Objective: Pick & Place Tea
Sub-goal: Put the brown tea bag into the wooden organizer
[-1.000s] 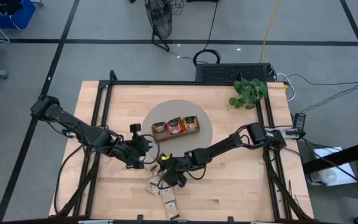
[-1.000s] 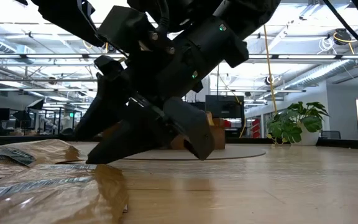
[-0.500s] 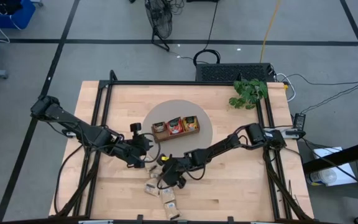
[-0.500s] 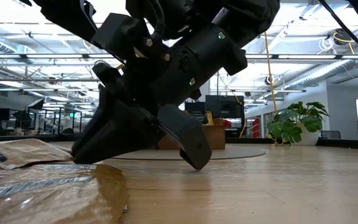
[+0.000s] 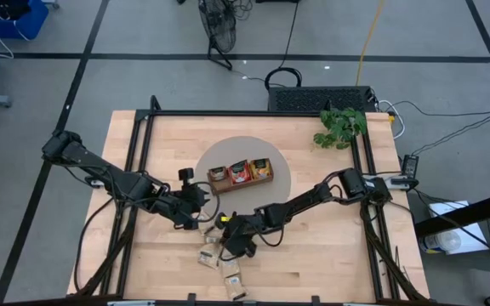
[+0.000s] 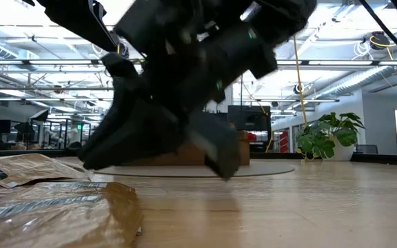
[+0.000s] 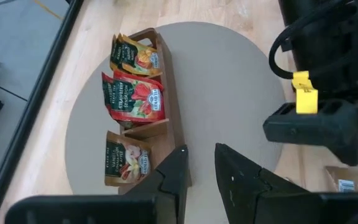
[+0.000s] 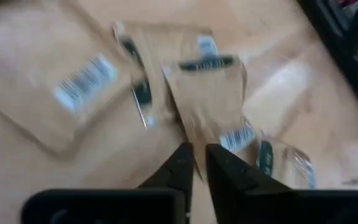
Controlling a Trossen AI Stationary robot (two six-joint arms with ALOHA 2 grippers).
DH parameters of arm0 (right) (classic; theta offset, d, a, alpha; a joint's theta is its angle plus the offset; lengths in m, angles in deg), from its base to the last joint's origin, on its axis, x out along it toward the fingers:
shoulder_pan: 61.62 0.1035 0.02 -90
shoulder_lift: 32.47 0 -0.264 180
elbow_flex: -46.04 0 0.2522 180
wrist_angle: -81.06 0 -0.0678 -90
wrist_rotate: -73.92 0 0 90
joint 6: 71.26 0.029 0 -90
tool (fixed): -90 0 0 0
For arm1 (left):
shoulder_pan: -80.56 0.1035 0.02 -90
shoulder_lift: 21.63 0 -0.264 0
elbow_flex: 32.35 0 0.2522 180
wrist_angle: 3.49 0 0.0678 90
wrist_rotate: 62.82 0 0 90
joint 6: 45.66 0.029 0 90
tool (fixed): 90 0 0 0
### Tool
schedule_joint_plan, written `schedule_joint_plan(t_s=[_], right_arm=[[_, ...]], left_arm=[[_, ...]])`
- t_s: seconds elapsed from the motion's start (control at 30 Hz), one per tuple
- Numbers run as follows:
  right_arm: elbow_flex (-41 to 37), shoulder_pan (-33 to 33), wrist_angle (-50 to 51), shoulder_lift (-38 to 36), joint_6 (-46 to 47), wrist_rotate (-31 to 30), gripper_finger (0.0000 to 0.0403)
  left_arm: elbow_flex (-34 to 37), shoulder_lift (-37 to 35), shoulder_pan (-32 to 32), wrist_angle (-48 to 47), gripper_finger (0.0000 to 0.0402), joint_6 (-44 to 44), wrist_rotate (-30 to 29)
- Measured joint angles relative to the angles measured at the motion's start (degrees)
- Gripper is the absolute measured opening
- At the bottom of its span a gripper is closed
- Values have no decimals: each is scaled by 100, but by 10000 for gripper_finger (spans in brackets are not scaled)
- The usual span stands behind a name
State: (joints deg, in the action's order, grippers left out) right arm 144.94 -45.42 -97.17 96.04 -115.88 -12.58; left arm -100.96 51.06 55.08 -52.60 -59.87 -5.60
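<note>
Right gripper [image 5: 228, 244] is low over the table's near centre, its fingers [image 8: 178, 163] almost together with only a thin slot between them; a beige sachet edge appears to sit in or just beyond that slot, but whether it is gripped cannot be told. The loose tea sachets [image 5: 221, 262] lie scattered directly at this gripper, running on toward its six o'clock in the high view; no common long axis is evident. The right arm is judged nearer the pile. Left gripper [image 5: 196, 212] waits at about ten o'clock from the right one, narrowly parted, holding nothing. The wooden tray [image 5: 241, 172], on the round mat [image 5: 279, 185], lies at twelve o'clock, already holding three groups of sachets.
</note>
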Motion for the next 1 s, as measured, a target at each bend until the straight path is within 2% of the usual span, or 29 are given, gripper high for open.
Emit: schedule_joint_plan(t_s=[0.07,0.17,0.23,0.3,0.43,0.5,0.7,0.83,1.0], right_arm=[[343,-38,416,-12,635,408,58],[922,-262,1336,-56,1812,1877,102],[983,-395,1454,-67,2297,2992,129],[911,-374,1473,-58,2535,3507,149],[886,87,1580,-42,2501,3439,162],[893,220,1485,-50,2542,3680,152],[893,517,1173,-52,2403,2976,82],[906,679,974,105,1935,2655,18],[893,643,552,488,1994,2403,1]], left_arm=[[0,0,0,1,86,-29,112],[0,0,0,1,85,-95,173],[0,0,0,-1,86,-82,174],[0,0,0,-1,86,17,168],[0,0,9,-1,86,171,155],[0,0,9,-1,86,172,142],[0,0,57,-1,86,112,123],[0,0,150,7,86,-122,122],[2,4,234,119,86,-310,127]])
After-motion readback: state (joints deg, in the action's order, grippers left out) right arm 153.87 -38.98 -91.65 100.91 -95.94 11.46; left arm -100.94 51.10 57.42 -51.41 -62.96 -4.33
